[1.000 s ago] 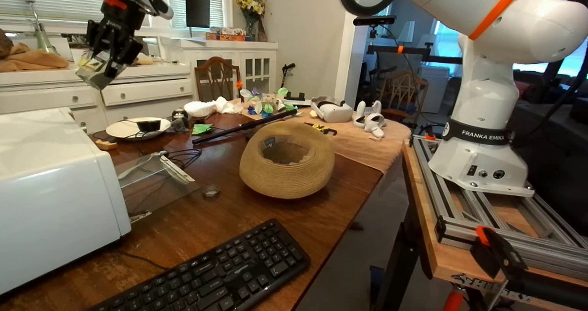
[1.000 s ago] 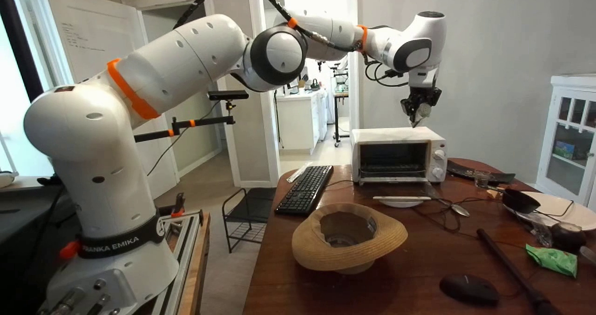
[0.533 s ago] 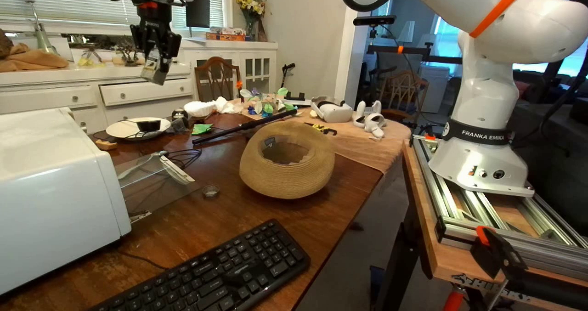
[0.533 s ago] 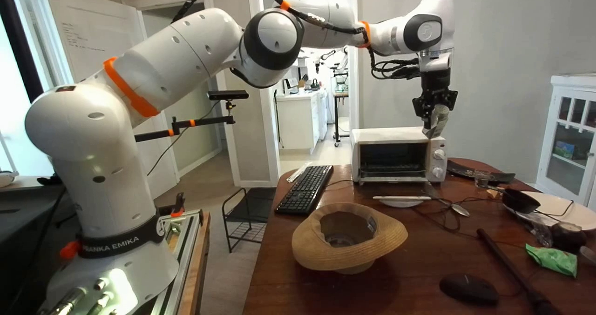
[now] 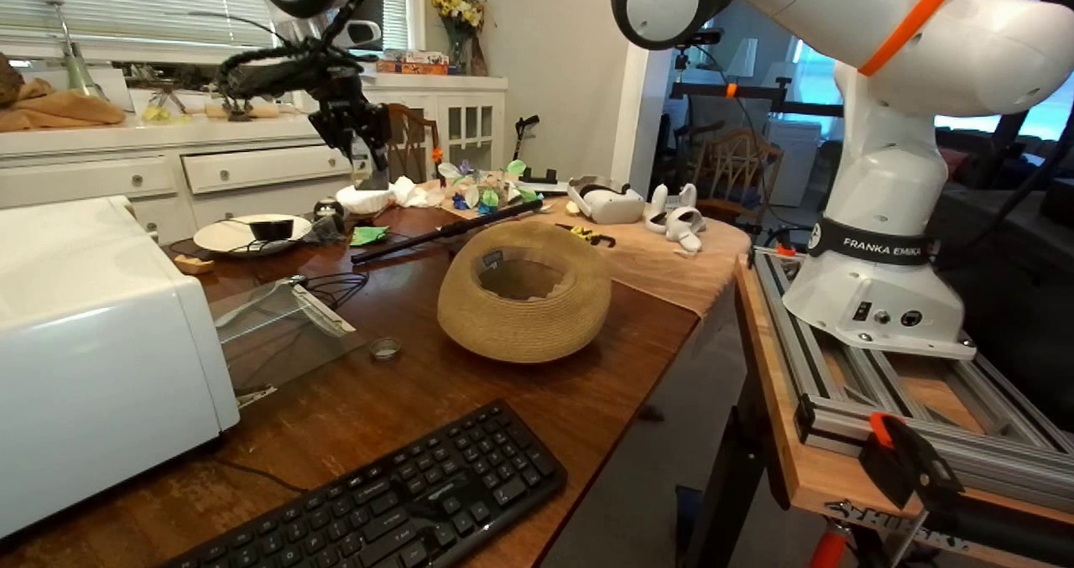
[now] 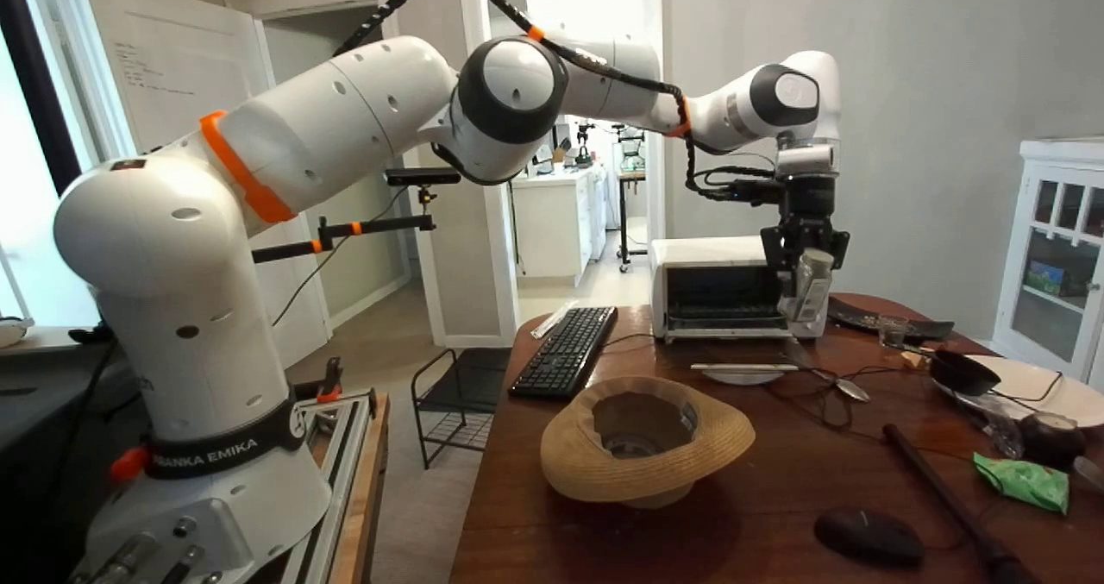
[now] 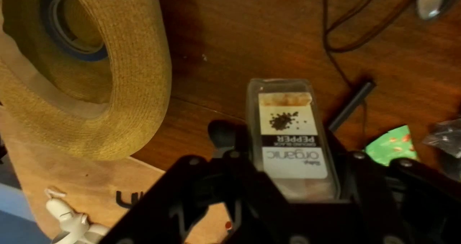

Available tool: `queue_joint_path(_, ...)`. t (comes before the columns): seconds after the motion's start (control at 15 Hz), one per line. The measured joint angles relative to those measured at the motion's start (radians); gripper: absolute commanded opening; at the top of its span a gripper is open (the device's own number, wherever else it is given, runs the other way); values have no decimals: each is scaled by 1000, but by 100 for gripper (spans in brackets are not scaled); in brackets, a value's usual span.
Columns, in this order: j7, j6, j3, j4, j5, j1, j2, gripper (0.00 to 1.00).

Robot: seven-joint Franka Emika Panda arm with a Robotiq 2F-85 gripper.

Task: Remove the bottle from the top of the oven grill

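The gripper (image 7: 289, 142) pinches the bottle (image 7: 291, 139) between its two fingers (image 7: 243, 150), which stand apart by the bottle's width and bear against its left and right sides in the wrist view; the pepper label (image 7: 292, 136) shows there with its print upside down. The bottle is suspended, slightly tilted, above the table (image 6: 776, 472) and clear of the top of the oven grill (image 6: 716, 249). In an exterior view it overlaps the right end of the oven grill's front, on the near side.
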Motion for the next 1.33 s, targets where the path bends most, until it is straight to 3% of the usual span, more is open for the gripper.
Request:
queue_joint_path(0.27,-13,-91,-4,-4,-58,25,79,24)
queue_joint_path(0.8,-28,-95,-2,5,-64,51,184,24)
queue_joint_path(1.07,30,8,15,10,-26,38,198,24)
queue_joint_path(1.33,99,208,25,15,8,30,213,24)
